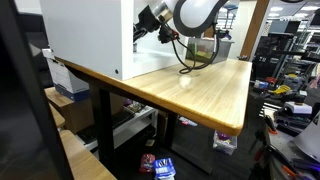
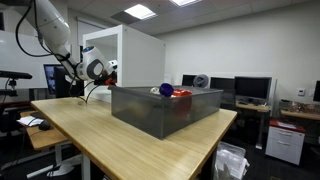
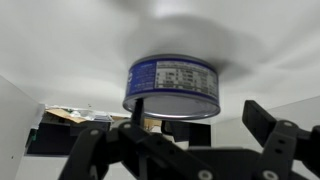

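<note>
Gripper (image 3: 183, 142): fingers spread wide, holding nothing; at the white box's (image 1: 88, 35) side in both exterior views.
Blue-labelled can (image 3: 171, 87): just beyond the fingertips, nearer the left one in the wrist view, unclamped, on a white surface; cannot tell where it sits relative to the white box.
Grey bin (image 2: 165, 112): near the white box, on the same wooden table (image 1: 205, 95); blue and red items inside.

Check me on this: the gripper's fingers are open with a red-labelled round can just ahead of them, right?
Not quite. The wrist view shows the can has a blue label with white print, not a red one. The rest holds: the gripper is open, with the round can just ahead of it.
</note>
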